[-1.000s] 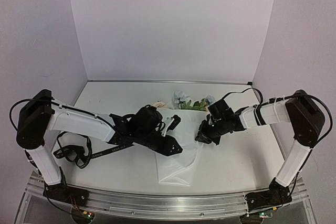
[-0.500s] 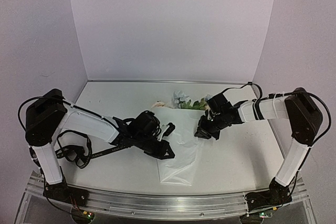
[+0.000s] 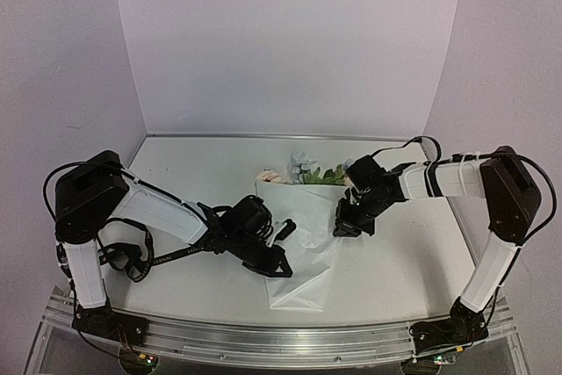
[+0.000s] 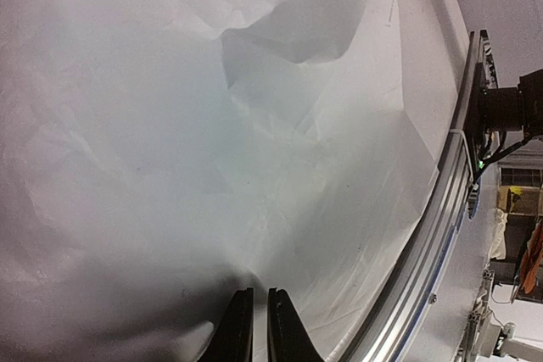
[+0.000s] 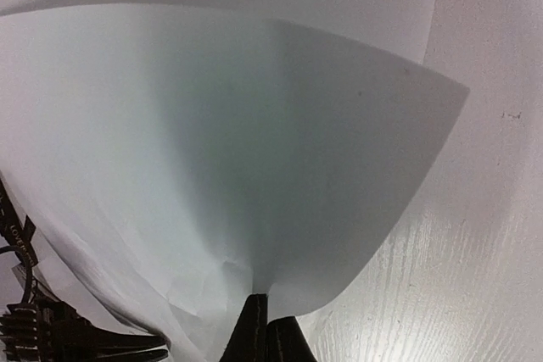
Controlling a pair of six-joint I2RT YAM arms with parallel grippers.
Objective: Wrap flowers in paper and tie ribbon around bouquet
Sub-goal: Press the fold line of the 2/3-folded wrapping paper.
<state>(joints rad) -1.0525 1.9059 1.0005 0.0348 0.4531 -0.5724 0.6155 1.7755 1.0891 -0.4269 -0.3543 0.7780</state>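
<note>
Compared with one second earlier, the left gripper (image 3: 279,265) sits closer to the table's (image 3: 202,164) near edge and its arm's shoulder link has swung inward, while the right gripper (image 3: 342,227) has scarcely shifted. Left jaws: drawn almost together, with only a thin dark slit between the two fingers (image 4: 239,328). The paper (image 3: 303,248) puckers into creases that converge at the tips, so the jaws nip a fold of the sheet. Ahead of these jaws the crumpled white sheet fills the left wrist view, and an aluminium rail (image 4: 424,235) runs just to one side of them. Right jaws: fully together, fingers (image 5: 254,328) meeting on the paper's edge. From that pinch the sheet rises and curls over in a smooth, rounded flap, with bare tabletop just beside it. Between the two pairs of jaws the paper lies spread. Beyond both pairs, toward the back wall, the flowers (image 3: 307,171) show their pale blooms and green leaves at the sheet's far edge, with their stems hidden under it. The ribbon (image 3: 167,259) lies well behind the left jaws, under the left arm, touching neither gripper.
</note>
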